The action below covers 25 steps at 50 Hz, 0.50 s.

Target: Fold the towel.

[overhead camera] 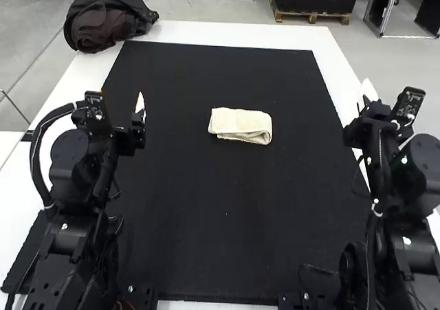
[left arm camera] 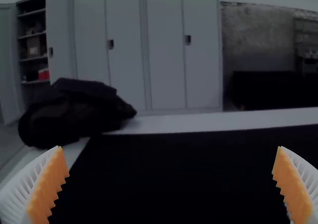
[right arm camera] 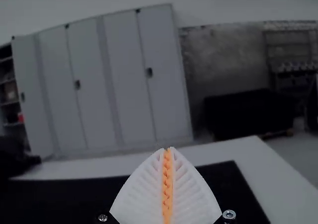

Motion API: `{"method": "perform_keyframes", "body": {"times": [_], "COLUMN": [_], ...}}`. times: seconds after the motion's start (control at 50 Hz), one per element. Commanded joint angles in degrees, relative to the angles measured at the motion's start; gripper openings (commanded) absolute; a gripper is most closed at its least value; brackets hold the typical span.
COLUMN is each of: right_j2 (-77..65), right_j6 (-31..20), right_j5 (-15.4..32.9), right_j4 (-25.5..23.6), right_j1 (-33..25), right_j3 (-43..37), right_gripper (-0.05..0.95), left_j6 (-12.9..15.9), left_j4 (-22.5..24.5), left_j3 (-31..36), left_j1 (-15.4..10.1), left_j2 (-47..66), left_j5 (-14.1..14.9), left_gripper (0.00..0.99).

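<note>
I hold both arms bent over the sides of the white desk (overhead camera: 275, 35), my wrists pointing forward, almost level. On my left arm (overhead camera: 72, 186), the white ribbed left fingers (overhead camera: 140, 104) with orange pads stand wide apart; on my right arm (overhead camera: 409, 179), the matching right fingers (overhead camera: 368, 90) are pressed together. The cream cloth towel (overhead camera: 240, 122) lies between them, well apart from both—folded into a small rectangle on the black mat (overhead camera: 206, 220).

The right arm (overhead camera: 411, 179) runs off the high view's right edge, the left arm (overhead camera: 69, 238) off its bottom; the towel (overhead camera: 237, 121) shows layers too small to count.
</note>
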Motion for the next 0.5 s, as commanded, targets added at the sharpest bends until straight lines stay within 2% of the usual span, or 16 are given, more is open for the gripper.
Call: {"method": "perform_keyframes", "body": {"times": [0.0,0.18,0.3,0.42,0.48], "right_j2": [-0.4,-0.4,-0.4,-0.4,-0.3], "right_j6": [-1.6,-2.3,-5.2,-5.4,-5.9], "right_j5": [-1.8,-2.6,-2.5,-1.9,-1.1], "right_j4": [0.6,1.5,3.0,4.0,-2.1], "right_j1": [-1.0,-1.2,-1.2,-1.2,-1.3], "right_j3": [0.7,-1.3,-5.0,-10.1,-10.0], "right_gripper": [-0.01,-0.01,-0.01,-0.01,-0.01], "left_j6": [2.7,4.2,4.2,4.2,4.2], "left_j4": [1.4,-0.4,-4.2,-6.9,-8.5], "left_j3": [-1.3,-1.5,-1.5,-1.6,-1.5], "left_j1": [-0.2,0.0,-0.2,-0.1,-0.1], "left_j2": [-1.0,-1.0,-1.0,-1.0,-1.0], "left_j5": [-1.9,-1.9,-1.9,-1.9,-1.8], "left_gripper": [0.969,0.969,0.969,0.969,0.969]}}
